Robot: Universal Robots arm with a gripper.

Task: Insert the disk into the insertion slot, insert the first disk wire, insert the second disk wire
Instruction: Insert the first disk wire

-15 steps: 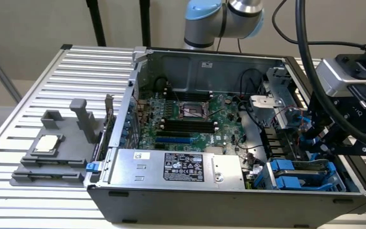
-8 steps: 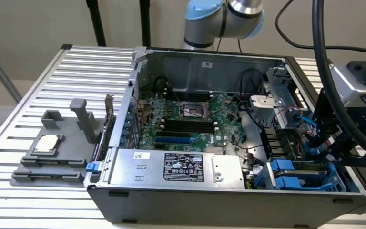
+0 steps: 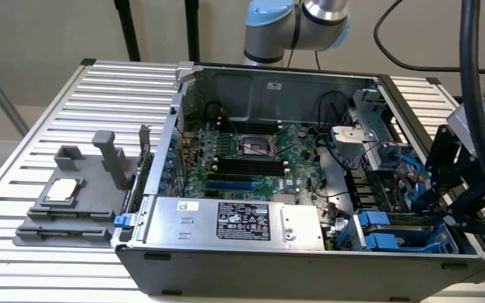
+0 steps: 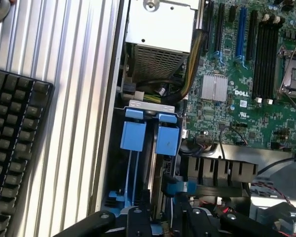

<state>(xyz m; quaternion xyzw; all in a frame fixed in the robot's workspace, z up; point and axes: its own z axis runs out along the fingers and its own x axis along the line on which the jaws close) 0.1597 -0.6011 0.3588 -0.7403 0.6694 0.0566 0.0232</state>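
- On the exterior view's left, a grey plastic holder (image 3: 74,202) lies on the ribbed metal table (image 3: 99,107), with a small square chip (image 3: 61,190) resting on it.
- A black keyboard (image 4: 15,148) also lies on the table, beside the open computer case (image 3: 310,271).
- Inside the case, the labelled power box (image 3: 234,221) lies along the near wall, with the green board (image 3: 251,158) behind it.
- To the right of the power box is the slot (image 4: 147,104) of the grey drive cage. The disk (image 4: 166,140) stands on edge inside it, its blue frame showing beside a second blue tab (image 4: 133,133).
- A small blue plug (image 4: 181,186) sits just beside the disk's end. Whether it is pushed in cannot be told.
- On the exterior view's right, the black claw (image 3: 449,211) hangs just above the cage, near that plug. It is part open.
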